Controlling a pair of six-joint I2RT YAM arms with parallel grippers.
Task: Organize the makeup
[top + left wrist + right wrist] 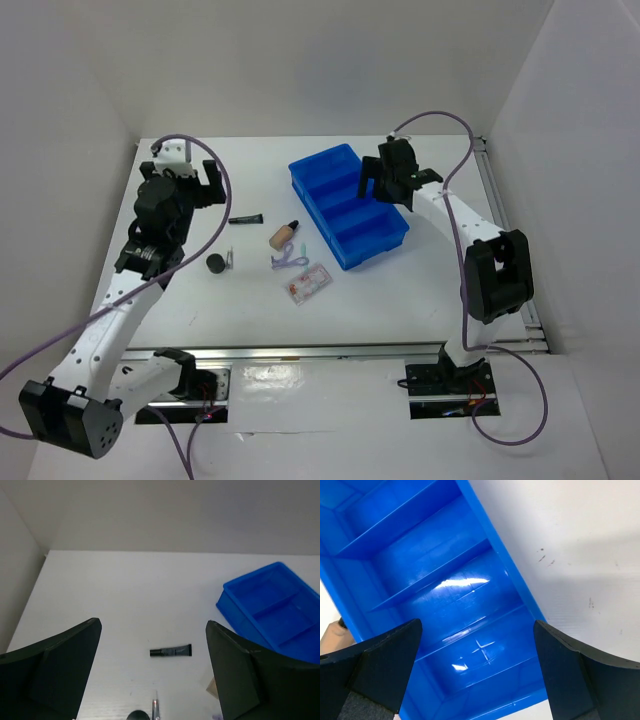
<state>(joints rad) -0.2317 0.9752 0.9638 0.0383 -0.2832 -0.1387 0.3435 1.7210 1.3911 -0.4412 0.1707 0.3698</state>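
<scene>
Left claw: my left claw [152, 626] stands spread wide and grips nothing. It hangs over the far-left part of the table [380, 300].
Right claw: my right claw [477, 625] is spread just as wide, closed on nothing, and hangs above the blue tray [520, 592].
Tray edges: the tray lies at a slant, far and right of centre. In my right wrist view its long rim runs diagonally between my fingers, with partitions on one side and bare table on the other.
Slim black tube [171, 651]: lies flat straight ahead of my left claw, apart from the tray's corner.
Beige black-capped bottle [285, 236]: lies on its side between the tube and the tray's long left wall. It is close to that wall, but I cannot tell whether they touch.
Round black puff [215, 264]: sits leftmost of the group, near my left arm, with the tiny silver piece [231, 258] just beside it.
Lilac looped tool [288, 260]: lies just on the near side of the bottle.
Clear pink-red packet [307, 284]: the nearest item, just beside the lilac tool.
Open room: a broad band of table runs between the packet and the near rail [300, 352]. Another runs from the tube to the back wall.
Limits: white walls stand left, far and right. The side rail [495, 195] lies close beside my right arm.
</scene>
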